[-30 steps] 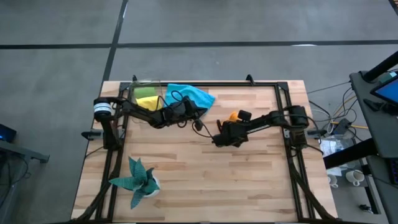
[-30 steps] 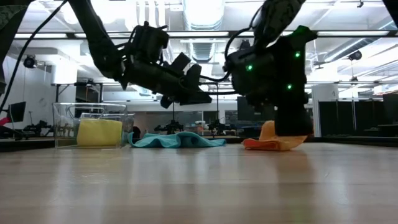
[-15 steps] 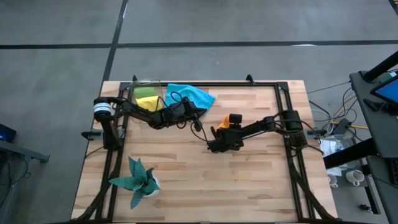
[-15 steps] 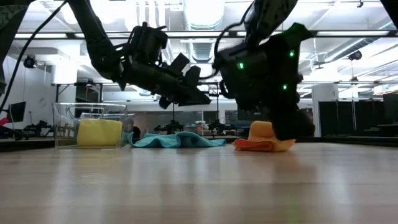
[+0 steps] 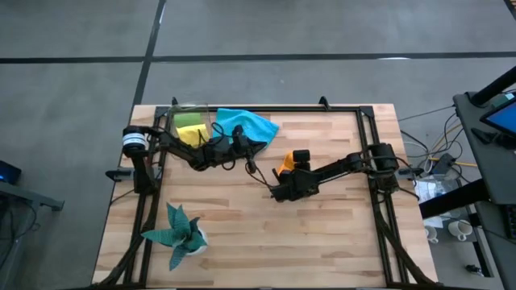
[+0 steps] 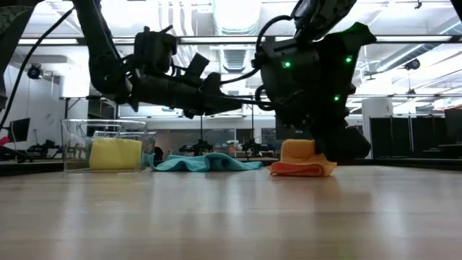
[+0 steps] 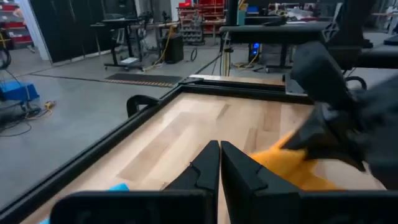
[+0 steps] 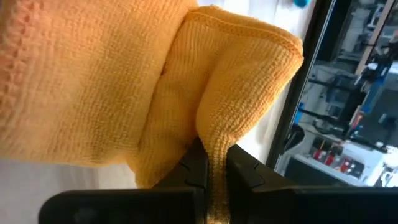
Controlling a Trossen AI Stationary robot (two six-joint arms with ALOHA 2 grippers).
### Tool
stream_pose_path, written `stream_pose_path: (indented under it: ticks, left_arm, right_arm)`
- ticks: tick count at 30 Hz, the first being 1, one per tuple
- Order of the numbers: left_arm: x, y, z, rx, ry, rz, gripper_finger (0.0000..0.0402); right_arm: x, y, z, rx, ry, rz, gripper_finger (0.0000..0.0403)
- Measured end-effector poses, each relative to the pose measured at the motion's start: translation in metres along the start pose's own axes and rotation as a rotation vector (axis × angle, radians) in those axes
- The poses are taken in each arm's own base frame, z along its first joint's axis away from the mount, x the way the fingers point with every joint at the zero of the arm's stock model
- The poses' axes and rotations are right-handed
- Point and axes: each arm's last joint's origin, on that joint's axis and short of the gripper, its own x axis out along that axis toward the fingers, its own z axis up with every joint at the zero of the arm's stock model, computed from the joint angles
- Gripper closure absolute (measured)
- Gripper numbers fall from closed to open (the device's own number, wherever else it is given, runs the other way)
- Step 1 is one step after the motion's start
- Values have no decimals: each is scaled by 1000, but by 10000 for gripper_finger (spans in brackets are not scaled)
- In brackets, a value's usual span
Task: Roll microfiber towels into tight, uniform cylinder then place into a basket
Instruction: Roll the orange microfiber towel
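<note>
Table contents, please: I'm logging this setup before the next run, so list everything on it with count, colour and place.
Orange towel: one, orange, mid-table, partly folded, a fold pinched by the right gripper.
Blue towel: one, bright blue, lying loose at the far edge, beside the basket.
Yellow towel: one, yellow, rolled, inside the basket.
Green towel: one, lime green, in the basket next to the yellow one.
Basket: one, clear, far left corner.
Plant: one, dark teal in a white pot, near left side.
Frame: one, black, around the table edges.
Left gripper: dark, shut, empty, above the table near the blue towel.
Right gripper: dark, shut on the orange towel.
</note>
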Motion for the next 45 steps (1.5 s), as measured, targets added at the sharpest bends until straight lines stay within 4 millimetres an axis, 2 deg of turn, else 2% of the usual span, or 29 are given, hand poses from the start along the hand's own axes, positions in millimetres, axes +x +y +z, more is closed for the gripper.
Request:
stream_pose_path:
  ticks: [5,12,14,17,20,22,25,32,36,40,42,45]
  left_arm:
    - [4,3,-3,-13,50,-62,402]
    - [24,-6,-1,9,192,-164,402]
    - [29,-10,0,18,198,-127,402]
    - [34,-12,-2,41,206,17,402]
    - [37,-14,-9,39,216,72,402]
    - [40,-16,-14,44,223,57,402]
    - [40,-23,-20,147,248,14,402]
    - [32,-37,-22,385,311,-58,402]
    - [29,-44,-25,433,347,-107,402]
    - [28,-34,-17,362,351,70,402]
    - [27,-26,-8,300,300,114,402]
    - [22,-16,-8,224,262,149,402]
  right_arm:
    - [7,-12,-20,106,8,3,388]
    - [1,-34,-39,214,-46,29,388]
    - [-1,-38,-41,228,-52,32,388]
    - [-3,-40,-40,264,-84,40,388]
    - [-4,-41,-36,297,-117,50,388]
    - [-4,-41,-36,300,-122,57,388]
    - [-4,-41,-35,327,-127,56,388]
    - [-5,-43,-35,350,-136,55,388]
    - [-3,-42,-35,373,-134,56,388]
    - [-3,-41,-36,379,-129,56,388]
    - [-1,-40,-37,390,-126,56,388]
    - [0,-35,-39,377,-125,53,388]
